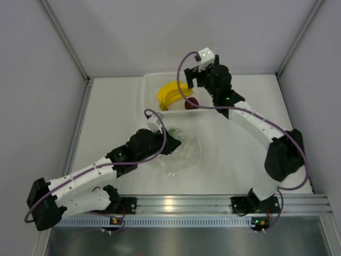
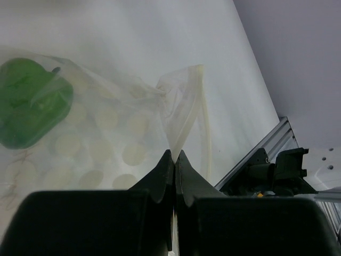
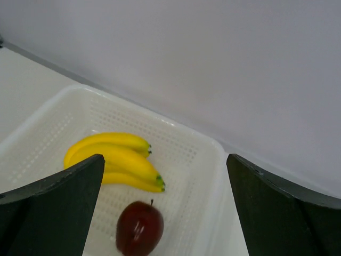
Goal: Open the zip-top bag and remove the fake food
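Overhead wide — wrist cameras close.

left gripper (image 2: 175, 154) pinched closed, right gripper (image 3: 164, 159) spread wide — raised

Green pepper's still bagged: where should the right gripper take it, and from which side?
Grip the green pepper across its rounded body, reaching in through the mouth of the zip-top bag, apparently by the zip strip where the left gripper pinches film. Film covers it from above, so a top-down grasp would likely catch plastic.

Bananas (image 1: 171, 95), red fruit (image 1: 192, 103) in tray (image 1: 152, 88)
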